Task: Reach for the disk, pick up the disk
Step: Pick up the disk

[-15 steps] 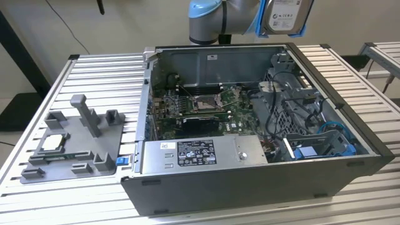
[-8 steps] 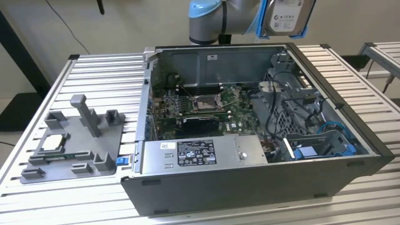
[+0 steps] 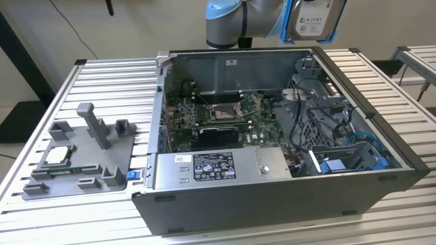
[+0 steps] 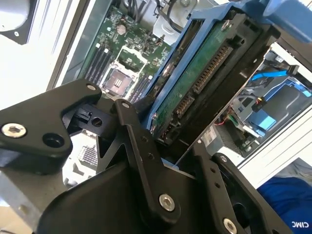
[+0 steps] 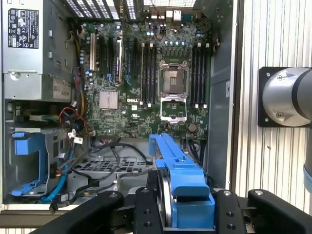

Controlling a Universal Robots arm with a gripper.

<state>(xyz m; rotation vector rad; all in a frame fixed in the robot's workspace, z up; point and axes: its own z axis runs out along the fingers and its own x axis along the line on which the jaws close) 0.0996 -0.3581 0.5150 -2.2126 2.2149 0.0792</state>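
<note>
Exterior view: my pincer [image 3: 310,23] holds the disk [image 3: 315,19] lifted at one o'clock, above the open computer case [image 3: 272,204] on the table [image 3: 102,214]. Second wrist view: black fingers [image 4: 141,146] clamp the disk [image 4: 195,87], circuit side showing. First wrist view: its blue bracket [image 5: 183,180] sits at six o'clock over the motherboard [image 5: 141,73].

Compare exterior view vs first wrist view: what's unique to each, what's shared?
Exterior only: the grey fixture tray beside the case on the exterior view's left, and the disk's white label face, raised above the open case.
First wrist only: the disk edge-on in its blue bracket, clamped in the hand, and the arm's base mount.
Both: the disk, the motherboard, the power supply.
</note>
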